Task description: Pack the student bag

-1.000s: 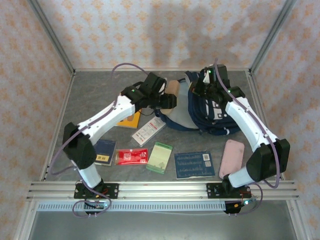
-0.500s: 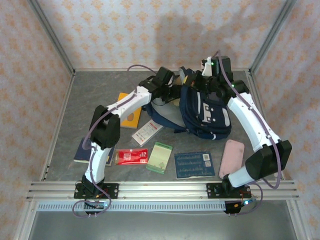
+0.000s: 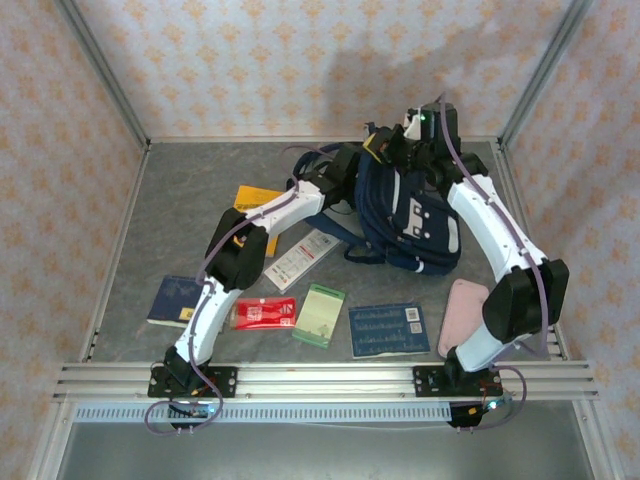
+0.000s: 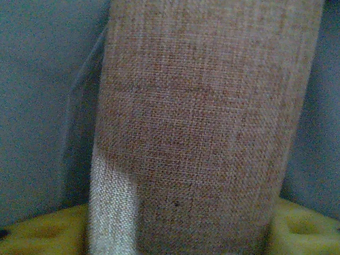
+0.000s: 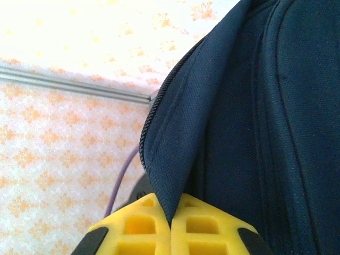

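Note:
The student bag point(image 3: 410, 215), dark navy with a white front patch, stands tilted at the back right of the table. My right gripper point(image 3: 388, 148) is above it, shut on the rim of its zipped opening point(image 5: 170, 159), and holds the mouth up. My left arm reaches in from the left, its wrist point(image 3: 338, 178) at the bag's mouth. In the left wrist view a brown woven fabric roll point(image 4: 202, 122) stands between my left gripper's point(image 4: 180, 236) yellow fingers point(image 4: 32, 234), against the bag's light grey lining. Whether those fingers press on it is unclear.
Loose items lie in front of the bag: an orange book point(image 3: 252, 197), a white packet point(image 3: 303, 258), a dark blue booklet point(image 3: 178, 300), a red packet point(image 3: 263, 313), a green notebook point(image 3: 319, 315), a blue book point(image 3: 389, 330) and a pink case point(image 3: 463, 317).
The right gripper lifted the bag's mouth higher, so the bag stands more upright. The left arm pushed right, carrying the brown roll from the table side into the bag's opening.

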You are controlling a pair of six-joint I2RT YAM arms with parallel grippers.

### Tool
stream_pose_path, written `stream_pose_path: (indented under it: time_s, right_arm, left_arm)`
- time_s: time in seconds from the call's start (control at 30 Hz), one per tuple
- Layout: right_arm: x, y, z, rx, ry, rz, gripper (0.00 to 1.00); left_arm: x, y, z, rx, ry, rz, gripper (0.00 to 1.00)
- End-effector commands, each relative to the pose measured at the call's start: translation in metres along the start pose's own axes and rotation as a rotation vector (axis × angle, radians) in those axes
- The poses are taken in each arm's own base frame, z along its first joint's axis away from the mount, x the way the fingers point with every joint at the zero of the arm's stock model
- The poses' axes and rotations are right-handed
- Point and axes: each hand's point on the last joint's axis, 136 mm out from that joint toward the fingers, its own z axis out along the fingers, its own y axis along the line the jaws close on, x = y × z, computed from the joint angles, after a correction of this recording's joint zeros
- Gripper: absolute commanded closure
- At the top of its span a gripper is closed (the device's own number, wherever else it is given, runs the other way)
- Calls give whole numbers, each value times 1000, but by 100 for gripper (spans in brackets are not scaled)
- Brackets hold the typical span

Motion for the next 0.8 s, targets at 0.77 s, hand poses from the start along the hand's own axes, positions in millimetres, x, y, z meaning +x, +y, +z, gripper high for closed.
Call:
stream_pose_path:
  time_s: [0.77]
  right_arm:
    - [-38, 5, -52, -28, -187, -155, 100]
  left_arm:
    - [2, -28, -132, -158, -100, 309, 3]
